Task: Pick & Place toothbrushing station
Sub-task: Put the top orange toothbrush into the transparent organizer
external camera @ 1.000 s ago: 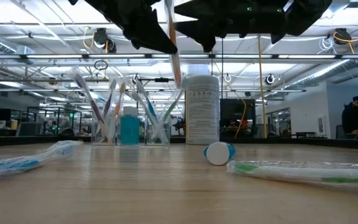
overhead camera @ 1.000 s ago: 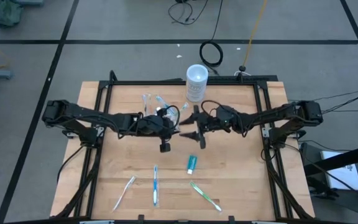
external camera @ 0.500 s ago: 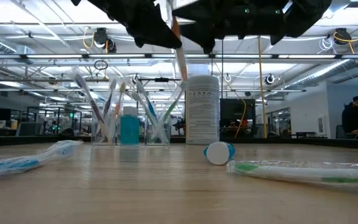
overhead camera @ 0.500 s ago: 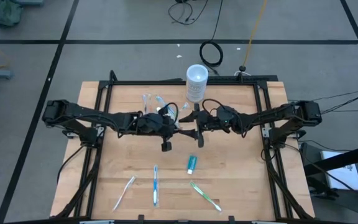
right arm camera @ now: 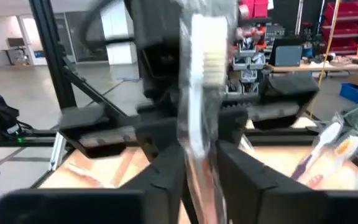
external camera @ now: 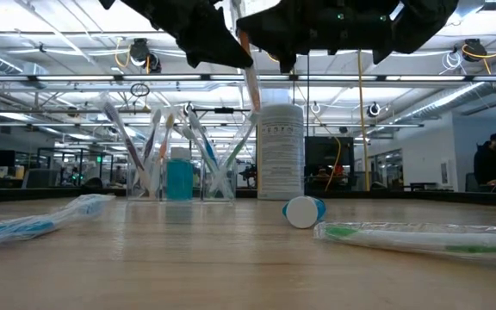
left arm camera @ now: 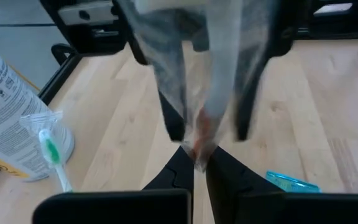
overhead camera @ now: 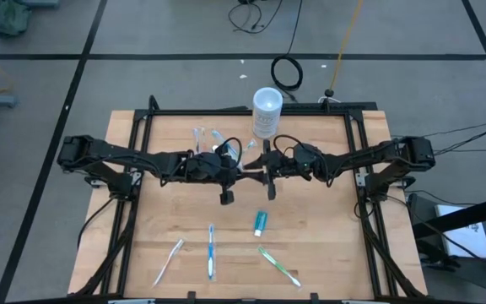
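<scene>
Toothbrushing station (overhead camera: 216, 139) nr table's (overhead camera: 327, 245) back edge

Colours as we log them. Table (overhead camera: 167, 219): pale blond wood with fine grain, framed by black rails. Both arms matt black. Cylindrical canister (overhead camera: 266, 113) at the far edge: white, with small grey print on its side. Toothbrushing station (external camera: 182, 164): clear plastic, glinting rims, with a teal-blue block showing through its middle. Small tube (overhead camera: 260, 223) near table centre: teal-blue with a white cap. Near left toothbrush (overhead camera: 169, 262): whitish in clear wrap. Middle toothbrush (overhead camera: 211, 252): blue and white. Near right toothbrush (overhead camera: 278, 267): green and white. Wrapped toothbrush (right arm camera: 199, 81) between the pincers: white bristles and handle with an orange patch, in cloudy clear film. Floor: grey with black lines.
</scene>
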`<state>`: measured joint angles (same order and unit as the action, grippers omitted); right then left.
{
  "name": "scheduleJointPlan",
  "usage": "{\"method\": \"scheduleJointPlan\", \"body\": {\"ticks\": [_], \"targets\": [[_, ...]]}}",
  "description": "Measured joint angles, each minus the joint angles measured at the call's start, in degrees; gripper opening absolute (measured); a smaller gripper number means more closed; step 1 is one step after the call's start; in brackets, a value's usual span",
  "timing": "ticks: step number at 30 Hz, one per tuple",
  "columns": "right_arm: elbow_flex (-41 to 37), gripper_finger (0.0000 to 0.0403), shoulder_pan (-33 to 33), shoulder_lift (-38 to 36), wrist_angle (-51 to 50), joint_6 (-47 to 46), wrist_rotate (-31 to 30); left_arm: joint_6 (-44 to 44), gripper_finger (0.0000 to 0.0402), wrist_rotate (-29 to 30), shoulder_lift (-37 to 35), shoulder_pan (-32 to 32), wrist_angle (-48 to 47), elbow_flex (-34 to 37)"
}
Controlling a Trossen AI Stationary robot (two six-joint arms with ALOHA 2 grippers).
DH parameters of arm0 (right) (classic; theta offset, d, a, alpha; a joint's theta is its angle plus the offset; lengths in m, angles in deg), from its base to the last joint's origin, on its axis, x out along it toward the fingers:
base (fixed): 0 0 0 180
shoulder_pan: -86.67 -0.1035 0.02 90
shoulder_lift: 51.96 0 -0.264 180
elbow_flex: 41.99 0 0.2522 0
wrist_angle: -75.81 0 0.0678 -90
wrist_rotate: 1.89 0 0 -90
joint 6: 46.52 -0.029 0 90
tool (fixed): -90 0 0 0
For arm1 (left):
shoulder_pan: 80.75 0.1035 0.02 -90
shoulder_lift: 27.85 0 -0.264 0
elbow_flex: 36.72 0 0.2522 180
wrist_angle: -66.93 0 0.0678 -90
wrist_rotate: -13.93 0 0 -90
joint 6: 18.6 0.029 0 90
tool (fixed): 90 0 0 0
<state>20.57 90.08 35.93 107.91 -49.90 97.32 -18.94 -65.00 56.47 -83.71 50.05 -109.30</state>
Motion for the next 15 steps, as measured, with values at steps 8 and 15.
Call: {"method": "scheduleJointPlan", "body": {"ticks": [8,15], "targets": [[0.0,0.0017,0.04,-0.04,0.42,1.82,-0.22,0.01,0.006,-0.21,-0.02,-0.07,-0.04,0.0],[0.0,0.0012,0.08,-0.04,-0.23,3.51,-1.73,0.17,0.014,6.83,-0.16,-0.97,-3.83,0.0]]}}
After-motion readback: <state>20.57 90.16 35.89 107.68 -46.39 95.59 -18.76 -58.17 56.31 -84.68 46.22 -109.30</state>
